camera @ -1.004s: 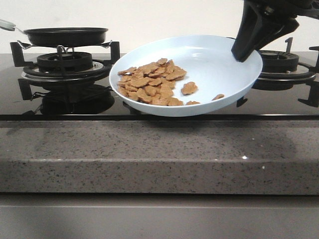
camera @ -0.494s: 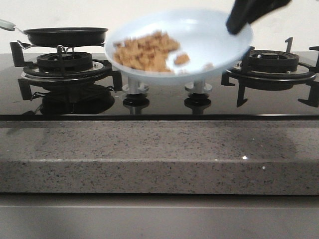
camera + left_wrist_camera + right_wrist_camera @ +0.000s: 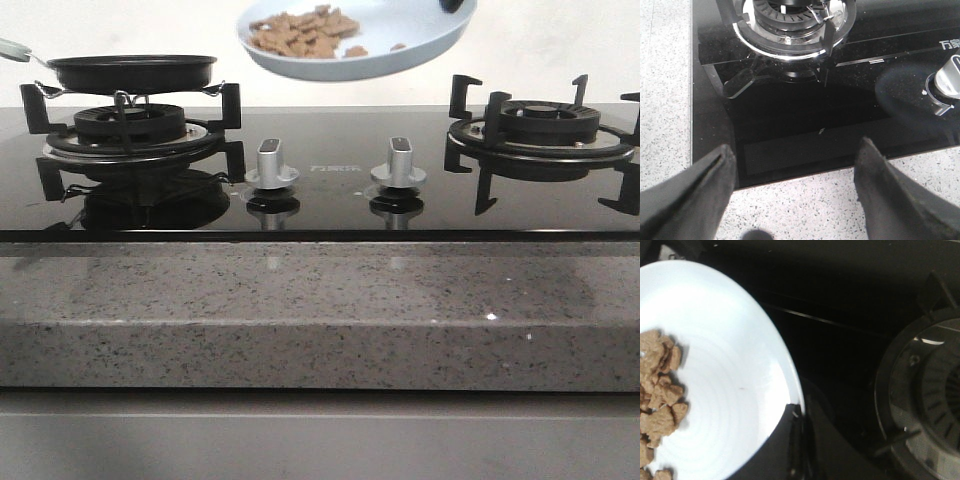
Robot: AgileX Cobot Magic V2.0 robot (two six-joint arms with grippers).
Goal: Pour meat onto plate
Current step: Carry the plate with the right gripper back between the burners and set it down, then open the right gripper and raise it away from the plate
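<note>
Right gripper (image 3: 799, 415) clamps the rim of the plate (image 3: 400, 30) and holds it high over the stove, above the two silver knobs (image 3: 271, 165) and well clear of the black glass top (image 3: 330, 205). Only a dark tip of that gripper shows at the plate's right edge in the front view; the right wrist view shows its fingers closed on the white rim, one on each face of it. Meat (image 3: 303, 32) lies heaped on the left half of the plate, with a few stray pieces further right, and the plate tilts slightly down to the left, toward the frying pan (image 3: 132, 70) sitting on the left burner (image 3: 130, 125). Gripping at the right edge keeps the fingers off the food.

Left gripper (image 3: 795, 165) hangs low over the near left corner of the stove, its fingers spread wide and holding nothing, with the left burner just beyond them and the speckled stone counter (image 3: 320, 310) below. It appears to be waiting out of the way.

Right burner (image 3: 540, 125) stands bare. Despite the lean toward the pan, the plate looks headed for the black glass top, though the frames alone cannot settle it.
</note>
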